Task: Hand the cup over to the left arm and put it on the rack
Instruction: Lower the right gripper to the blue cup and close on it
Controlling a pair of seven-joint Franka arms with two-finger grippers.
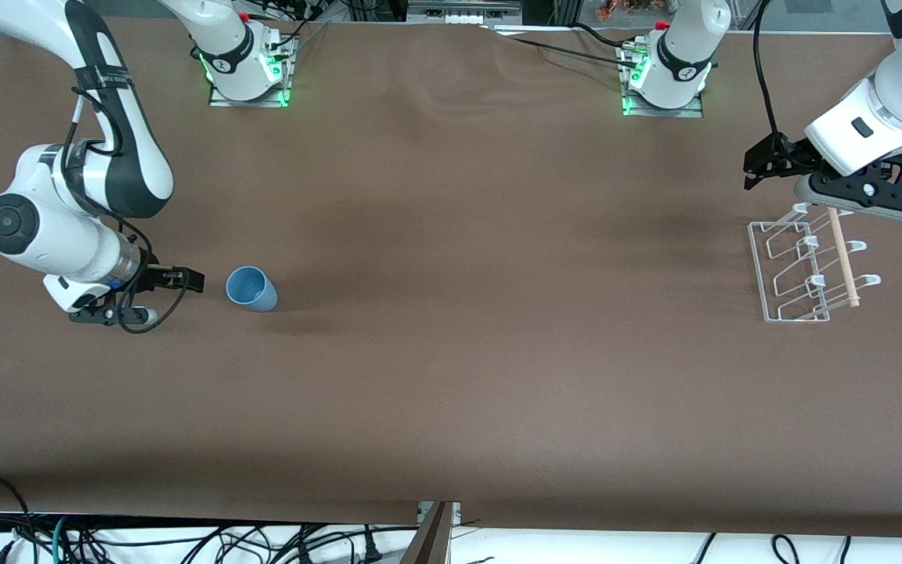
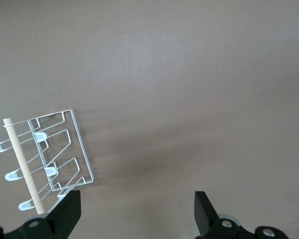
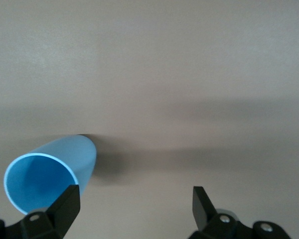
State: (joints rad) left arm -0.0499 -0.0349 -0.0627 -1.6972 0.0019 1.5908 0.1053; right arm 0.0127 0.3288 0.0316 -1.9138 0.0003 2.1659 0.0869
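1. Front view shows the brown surface [image 1: 451, 376], the largest thing here; it carries only the cup and the rack, which stand well apart from each other, at its two ends.
2. The right arm [image 1: 67, 227] comes from its base at the top of this view and bends low over its own end of the surface. Its low pose seems chosen for a grasp from above.
3. The left arm [image 1: 882, 117] hangs over the rack at the other end. I judge that it waits there, because the cup must first be passed to it.
4. The rack [image 1: 807, 266] is white wire with upturned prongs and one pale wooden rod [image 1: 842, 258]. It lies under the left arm, so the final placing needs only a short move.
5. The right pincer [image 1: 189, 280] is open and holds nothing. It is just beside the cup and apart from it. In the right wrist view one finger [image 3: 65, 209] stands in front of the cup's rim, so the cup is not yet centred between the jaws.
6. The left pincer [image 1: 756, 168] is also open and empty, over bare surface just beside the rack.
7. The cup [image 1: 252, 288] stands upright, mouth up, near the right arm's end, nearer to the front camera than the right arm's base. The transfer has not begun; the first grasp is the step in hand.
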